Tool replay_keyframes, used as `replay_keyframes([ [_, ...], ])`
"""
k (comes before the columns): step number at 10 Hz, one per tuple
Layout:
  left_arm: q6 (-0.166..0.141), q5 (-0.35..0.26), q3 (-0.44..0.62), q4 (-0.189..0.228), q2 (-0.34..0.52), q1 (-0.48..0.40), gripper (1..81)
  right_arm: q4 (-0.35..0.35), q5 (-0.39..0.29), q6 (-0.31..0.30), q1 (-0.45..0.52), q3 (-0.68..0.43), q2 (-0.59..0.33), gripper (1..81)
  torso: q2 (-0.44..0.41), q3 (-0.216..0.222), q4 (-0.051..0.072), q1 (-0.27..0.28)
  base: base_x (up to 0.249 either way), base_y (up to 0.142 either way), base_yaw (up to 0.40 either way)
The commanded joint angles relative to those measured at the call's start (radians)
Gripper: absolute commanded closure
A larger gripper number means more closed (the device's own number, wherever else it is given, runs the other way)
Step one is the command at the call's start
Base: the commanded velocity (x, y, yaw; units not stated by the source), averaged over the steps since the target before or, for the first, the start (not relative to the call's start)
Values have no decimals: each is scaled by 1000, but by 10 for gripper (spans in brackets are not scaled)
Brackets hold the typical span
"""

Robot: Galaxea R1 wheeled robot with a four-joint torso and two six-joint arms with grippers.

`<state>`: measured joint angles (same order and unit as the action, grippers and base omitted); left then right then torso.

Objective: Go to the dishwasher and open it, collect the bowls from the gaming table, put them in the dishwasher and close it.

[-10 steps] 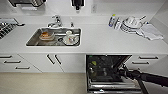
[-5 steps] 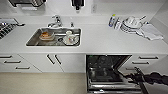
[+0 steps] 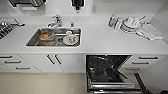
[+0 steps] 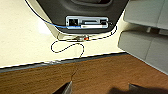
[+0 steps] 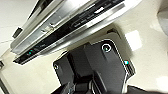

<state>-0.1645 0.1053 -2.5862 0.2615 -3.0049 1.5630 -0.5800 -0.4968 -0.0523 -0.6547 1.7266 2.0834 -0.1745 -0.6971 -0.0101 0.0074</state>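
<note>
while the built-in dishwasher with the dark interior and wire racks (image 3: 107, 68) is standing open at the lower right of the head view, its steel-edged door (image 3: 113, 86) is hanging down over the pale floor (image 3: 42, 83). a steel sink holding dishes (image 3: 35, 40) is sitting upper left; stacked white plates (image 3: 130, 23) are resting upper right. i cannot tell whether either gripper is open or closed, or holding anything.

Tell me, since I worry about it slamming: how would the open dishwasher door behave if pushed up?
The dishwasher door is hinged low and hangs open, so it would likely swing, not slide. Its steel edge looks stiff and fairly heavy. It may close quickly once near upright.
</note>
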Motion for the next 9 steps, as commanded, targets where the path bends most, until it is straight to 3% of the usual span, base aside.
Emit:
replay_keyframes([
  [1, -7, -82, 6, -7, 10, 26, 10, 39, -66, 39, -167, -26, -75, 10, -100, 0, 0, 64, 0, 0, 0],
  [9, -10, -73, 6, -5, 35, 9, 10, 46, 145, 104, -464, 31, 34, 10, -360, 2, 0, 224, 0, 0, 0],
])
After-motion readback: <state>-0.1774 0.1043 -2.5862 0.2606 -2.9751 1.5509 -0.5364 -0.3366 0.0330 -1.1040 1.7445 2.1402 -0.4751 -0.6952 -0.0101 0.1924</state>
